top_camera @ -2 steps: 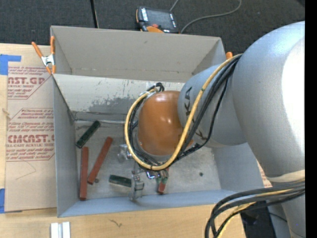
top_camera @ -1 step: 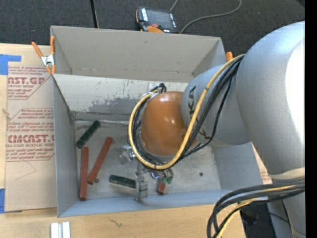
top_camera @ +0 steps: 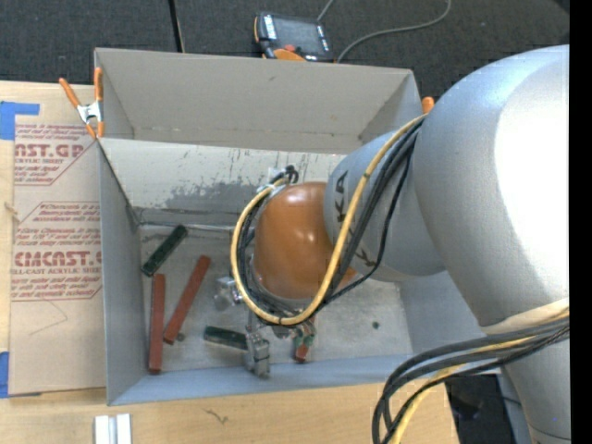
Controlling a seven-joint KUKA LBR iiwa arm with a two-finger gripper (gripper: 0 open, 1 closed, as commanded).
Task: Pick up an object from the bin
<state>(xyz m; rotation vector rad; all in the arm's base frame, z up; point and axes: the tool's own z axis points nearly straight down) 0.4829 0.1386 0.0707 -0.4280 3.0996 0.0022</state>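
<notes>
My gripper [top_camera: 258, 355] is low in the bin, close to the front wall and just under the arm's orange cover. A short dark green bar [top_camera: 224, 338] lies flat right beside it on the left, touching or nearly touching it. On its right a small red and green piece [top_camera: 302, 346] rests on the floor, partly covered by the arm. A red stick [top_camera: 188, 298] lies slanted further left.
A second red stick [top_camera: 157, 322] lies along the left wall, and a longer dark green bar [top_camera: 164, 249] sits slanted near the back left. The arm and its cables cover the bin's right half.
</notes>
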